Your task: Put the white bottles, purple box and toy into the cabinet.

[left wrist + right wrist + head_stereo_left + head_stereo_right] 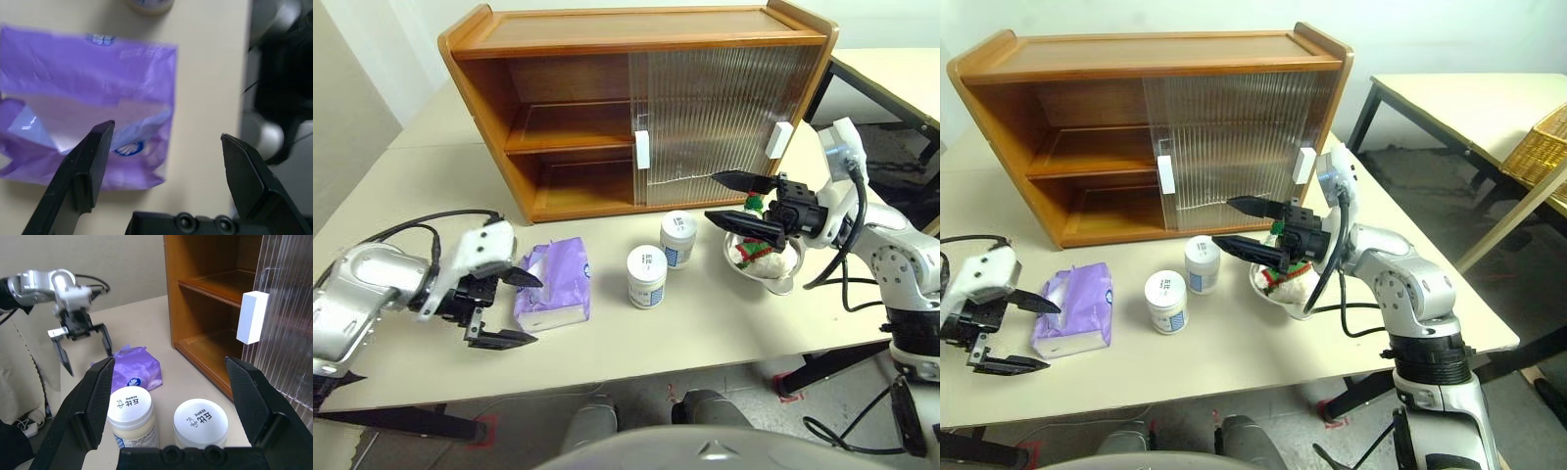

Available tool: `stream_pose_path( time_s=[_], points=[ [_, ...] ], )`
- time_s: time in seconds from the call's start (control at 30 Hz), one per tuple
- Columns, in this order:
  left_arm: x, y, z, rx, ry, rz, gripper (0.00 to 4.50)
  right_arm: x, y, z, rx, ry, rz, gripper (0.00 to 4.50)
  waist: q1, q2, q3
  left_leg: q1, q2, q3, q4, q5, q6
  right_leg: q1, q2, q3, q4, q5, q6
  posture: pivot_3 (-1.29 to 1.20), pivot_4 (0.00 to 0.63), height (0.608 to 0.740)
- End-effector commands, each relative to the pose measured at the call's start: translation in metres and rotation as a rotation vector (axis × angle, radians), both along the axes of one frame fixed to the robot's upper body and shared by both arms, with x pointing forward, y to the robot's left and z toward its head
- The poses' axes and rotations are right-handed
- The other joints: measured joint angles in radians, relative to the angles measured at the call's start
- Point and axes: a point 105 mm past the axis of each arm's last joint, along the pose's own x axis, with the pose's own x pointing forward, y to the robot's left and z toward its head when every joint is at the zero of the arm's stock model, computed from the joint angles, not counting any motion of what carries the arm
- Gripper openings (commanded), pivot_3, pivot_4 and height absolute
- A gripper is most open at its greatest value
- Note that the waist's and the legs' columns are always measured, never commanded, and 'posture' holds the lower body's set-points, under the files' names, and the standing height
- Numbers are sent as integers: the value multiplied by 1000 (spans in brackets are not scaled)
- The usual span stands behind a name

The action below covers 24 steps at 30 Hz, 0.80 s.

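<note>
The purple box (555, 284) lies on the table in front of the cabinet (607, 39), whose left half stands open with both ribbed doors slid to the right. My left gripper (524, 308) is open, angled down just left of the box, its fingers apart from it; the box (88, 98) lies beyond its fingertips. Two white bottles (647, 277) (678, 239) stand upright right of the box. The toy (759, 245) sits in a white bowl (781, 272). My right gripper (717, 196) is open and level, hovering above the toy and pointing left, holding nothing.
White handles (642, 151) mark the door edges at the cabinet's middle and right. A black cable (421, 220) trails over the table behind my left arm. A second table (1469, 98) and a wicker basket (1540, 147) stand to the right. The table's front edge runs close below the box.
</note>
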Motion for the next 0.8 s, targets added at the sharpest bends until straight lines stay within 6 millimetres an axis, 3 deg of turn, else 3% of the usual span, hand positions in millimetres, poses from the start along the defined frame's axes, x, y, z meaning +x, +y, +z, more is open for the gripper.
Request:
stream_pose_path(
  time_s=[0.03, 0.2, 0.23, 0.33, 0.63, 0.8],
  points=[
    [8, -6, -6, -10, -33, -4, 4482, -2, 0, 0, -13, -2, 0, 4500, 0, 0, 0, 0, 0, 0, 0, 0, 0, 0, 0, 0, 0, 0, 0, -96, 0, 740],
    [15, -14, -11, -31, -54, -10, 4482, -2, -1, 0, -15, -3, -6, 4500, -4, 0, 0, 0, -1, 0, 0, 0, 0, 0, 0, 0, 0, 1, 1, -104, 0, 740],
    [17, -15, -11, -32, -58, -6, 4300, -3, -1, 0, -15, -3, -7, 4500, -5, 0, 0, 0, -1, 0, 0, 0, 0, 0, 0, 0, 0, 1, 2, -104, 0, 740],
    [21, -15, -9, -42, -62, 6, 3496, -2, -2, -1, -16, -4, -11, 4500, -7, 0, 0, 0, -1, 0, 0, 0, 1, 0, 1, 0, 0, 2, 3, -104, 0, 740],
    [18, -14, -4, -36, -39, -17, 214, -1, -4, -3, -15, -6, -15, 4500, -10, 0, 0, 1, -1, 0, 1, 2, 3, 1, 2, 1, 0, 4, 7, -106, 0, 740],
    [15, -14, 0, -41, -21, -34, 54, 0, -4, -3, -14, -8, -16, 4500, -11, 0, 0, 1, -1, -1, 1, 2, 3, 1, 2, 1, 0, 5, 7, -107, 0, 740]
  ],
)
